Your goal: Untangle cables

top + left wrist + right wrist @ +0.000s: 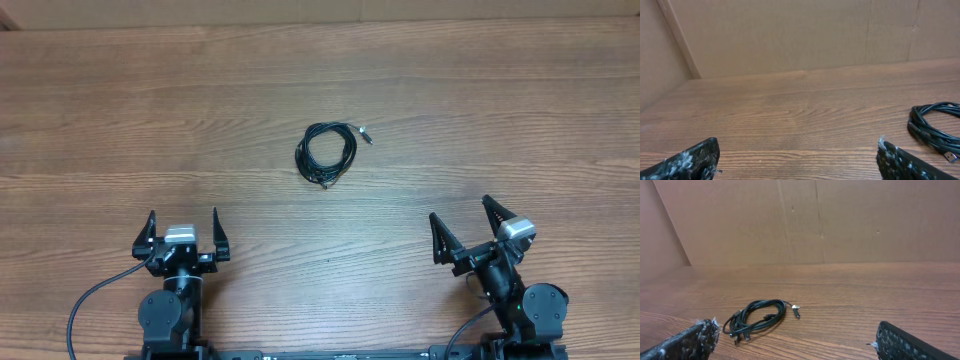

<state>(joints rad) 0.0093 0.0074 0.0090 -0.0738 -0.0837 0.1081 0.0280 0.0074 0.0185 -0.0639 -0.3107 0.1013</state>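
**Cables coiled mid-table, both claws gaping wide**

Overhead: the cables (327,153) are lying in one small coil mid-table (100,120), well apart from the left gripper (183,214) and right gripper (460,208), both gaping wide and empty.

Left wrist: the coil is sitting far right.

Right wrist: it is lying ahead-left, one plug poking out.

Pinching the whole bundle is probably risking a tighter knot.

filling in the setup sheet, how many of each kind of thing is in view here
coiled bundle of thin black cables: 1
black two-finger grippers, both open: 2 (left gripper, right gripper)
brown wooden table: 1
total: 4
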